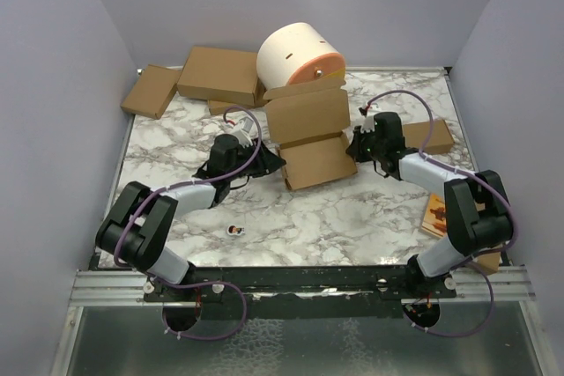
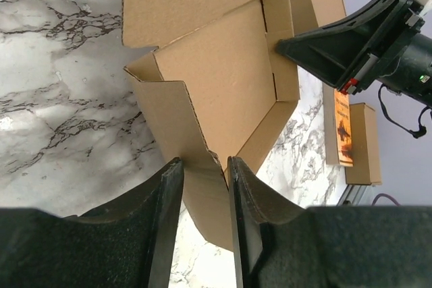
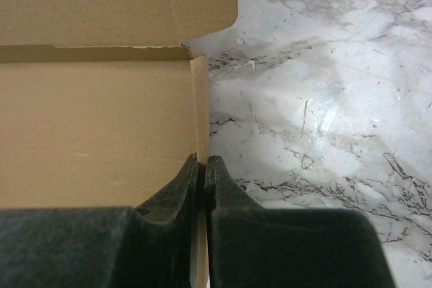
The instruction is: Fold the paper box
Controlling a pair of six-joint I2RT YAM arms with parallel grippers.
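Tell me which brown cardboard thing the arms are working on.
Find the big white roll at the back of the marble table. Directly in front of it lies the paper box. Unlike the closed cartons nearby, it is open, its flaps unfolded.

A counter (image 1: 352, 217) with a white marble pattern veined in grey sits boxed in by plain pale lavender walls (image 1: 53, 85) on three sides. A metal rail (image 1: 106, 286) runs along its near edge.

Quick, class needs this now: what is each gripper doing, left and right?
Left gripper: open, jaws parted either side of the paper box side flap.
Right gripper: closed on the paper box's side wall.
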